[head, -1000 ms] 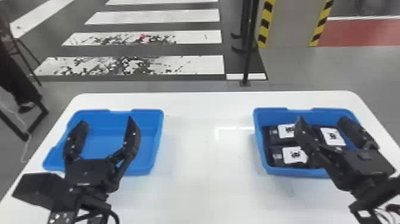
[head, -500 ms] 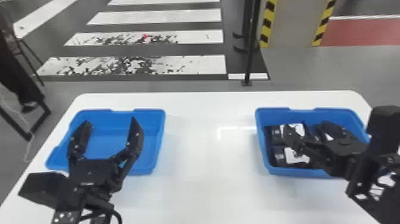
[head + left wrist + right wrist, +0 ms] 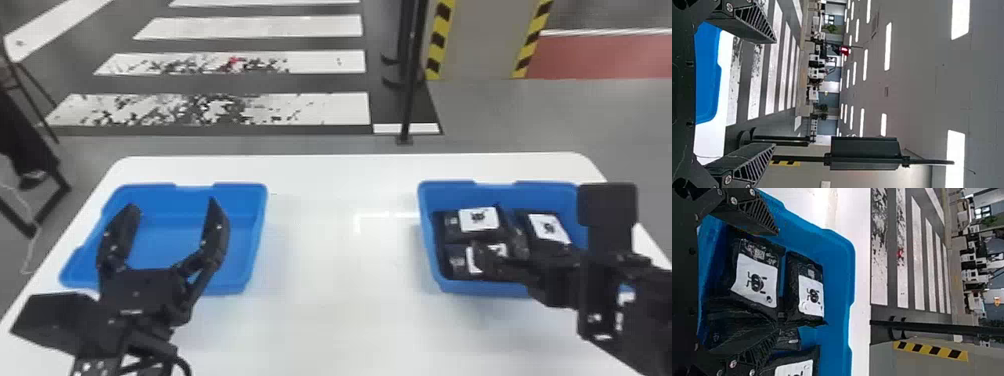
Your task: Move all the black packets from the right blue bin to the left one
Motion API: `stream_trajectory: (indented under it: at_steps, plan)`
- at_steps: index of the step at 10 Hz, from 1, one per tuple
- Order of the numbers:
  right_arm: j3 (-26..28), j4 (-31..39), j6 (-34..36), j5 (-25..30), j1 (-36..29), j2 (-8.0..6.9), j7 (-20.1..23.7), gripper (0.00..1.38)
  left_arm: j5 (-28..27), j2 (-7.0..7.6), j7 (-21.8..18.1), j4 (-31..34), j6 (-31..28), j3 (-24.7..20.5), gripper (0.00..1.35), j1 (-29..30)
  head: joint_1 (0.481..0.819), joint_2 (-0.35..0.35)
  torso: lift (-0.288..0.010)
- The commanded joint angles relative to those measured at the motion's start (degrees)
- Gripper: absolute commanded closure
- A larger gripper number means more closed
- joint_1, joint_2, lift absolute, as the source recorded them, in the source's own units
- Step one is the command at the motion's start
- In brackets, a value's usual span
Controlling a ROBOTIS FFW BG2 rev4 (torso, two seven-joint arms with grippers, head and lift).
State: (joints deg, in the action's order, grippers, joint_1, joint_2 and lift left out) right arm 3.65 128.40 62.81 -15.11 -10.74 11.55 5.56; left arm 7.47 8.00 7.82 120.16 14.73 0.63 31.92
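Sitting in the R blue bin (image 3: 480,287), the black packets (image 3: 811,295) lie close together, white labels up on at least 3. The near labelled packet (image 3: 756,280) is btwn the jaws of the R gripper (image 3: 777,280), which stand wide w/ no grip on it. One finger is down among dark film beside that pkt, so prob. main risk: closing there pinches a neighbour's edge too & lifts 2 at once, the 2nd likely to peel off mid-carry. Film looks slick & floppy; a shallow bite could slide off. Other finger is nr the bin wall, so a sideways shift could snag it & drag the bin.

Further out, the L gripper (image 3: 173,204) is over the L blue bin (image 3: 252,240), its jaws wide & nothing btwn them. No pkts in that bin, so the whole transfer is to do. If the R arm carries across w/ the L one parked there, they could clash; a poor hold could dump a pkt on the white bench (image 3: 325,300) btwn bins.
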Motion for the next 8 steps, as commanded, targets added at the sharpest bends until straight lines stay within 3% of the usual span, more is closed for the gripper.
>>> stream_trajectory:
  at_steps: [1, 8]
  plan:
    - [0.00, 0.34, 2.30, 0.48, 0.48, -0.04, -1.07, 0.18, -0.04, 0.00, 0.00, 0.00, 0.04, 0.05, 0.11, 0.00, 0.695, 0.040, -0.168]
    - [0.00, -7.25, 4.27, 0.25, 5.12, -0.22, -2.48, 0.24, -0.04, 0.00, 0.00, -0.42, 0.74, 0.05, 0.11, 0.00, 0.695, 0.010, -0.168]
